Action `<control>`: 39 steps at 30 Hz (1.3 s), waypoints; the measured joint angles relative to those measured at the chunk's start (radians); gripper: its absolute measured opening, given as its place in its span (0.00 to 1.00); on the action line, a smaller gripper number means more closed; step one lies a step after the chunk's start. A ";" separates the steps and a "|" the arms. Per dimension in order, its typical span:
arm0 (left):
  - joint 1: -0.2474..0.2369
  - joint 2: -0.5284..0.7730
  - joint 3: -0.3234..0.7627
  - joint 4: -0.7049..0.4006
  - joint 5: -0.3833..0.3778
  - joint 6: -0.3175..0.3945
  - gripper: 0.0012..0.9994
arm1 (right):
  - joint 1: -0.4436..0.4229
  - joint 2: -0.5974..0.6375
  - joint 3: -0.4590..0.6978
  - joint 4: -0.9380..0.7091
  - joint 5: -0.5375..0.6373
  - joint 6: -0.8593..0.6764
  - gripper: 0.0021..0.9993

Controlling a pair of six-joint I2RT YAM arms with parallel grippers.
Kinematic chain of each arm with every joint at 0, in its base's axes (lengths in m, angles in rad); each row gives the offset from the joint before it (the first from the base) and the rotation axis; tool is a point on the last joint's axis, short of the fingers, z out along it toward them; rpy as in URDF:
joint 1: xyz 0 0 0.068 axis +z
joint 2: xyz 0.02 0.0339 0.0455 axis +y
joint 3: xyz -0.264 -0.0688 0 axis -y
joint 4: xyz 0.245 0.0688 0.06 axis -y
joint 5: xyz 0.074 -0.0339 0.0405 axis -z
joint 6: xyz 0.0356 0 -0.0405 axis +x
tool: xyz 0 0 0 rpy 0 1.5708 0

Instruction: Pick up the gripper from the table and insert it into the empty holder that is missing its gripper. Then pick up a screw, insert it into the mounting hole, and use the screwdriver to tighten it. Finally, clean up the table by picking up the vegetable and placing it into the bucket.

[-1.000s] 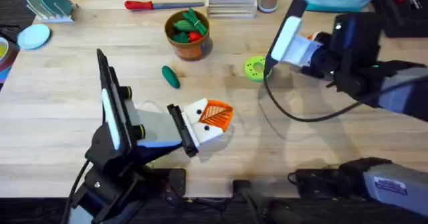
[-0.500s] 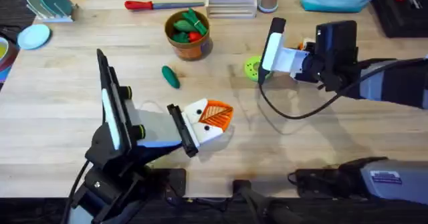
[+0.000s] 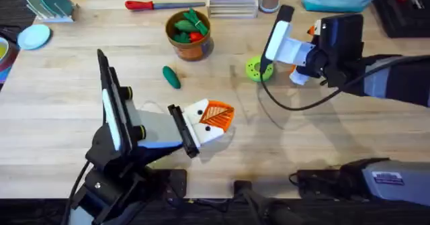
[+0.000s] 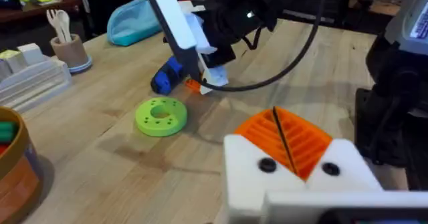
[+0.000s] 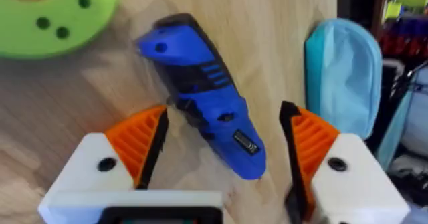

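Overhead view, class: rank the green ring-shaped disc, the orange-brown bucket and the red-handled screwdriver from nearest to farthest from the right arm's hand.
Measured from the right hand:
1. Green ring-shaped disc: right beside it, on its left.
2. Orange-brown bucket: farther left, toward the table's back, holding toy vegetables.
3. Red-handled screwdriver: farthest, along the back edge, left of the bucket.

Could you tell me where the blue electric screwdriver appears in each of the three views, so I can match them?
Overhead: not in it; the right arm covers that spot of table.
Left wrist: the blue screwdriver lies on the table under the right gripper, beyond the green disc.
Right wrist: it lies between the open orange pads.
Shared landmark: the green disc, beside the screwdriver in both wrist views.
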 joint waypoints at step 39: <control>0.000 0.038 0.374 -0.466 -0.332 -0.257 0.99 | 0.230 -0.521 -0.025 -0.025 -0.037 1.054 0.99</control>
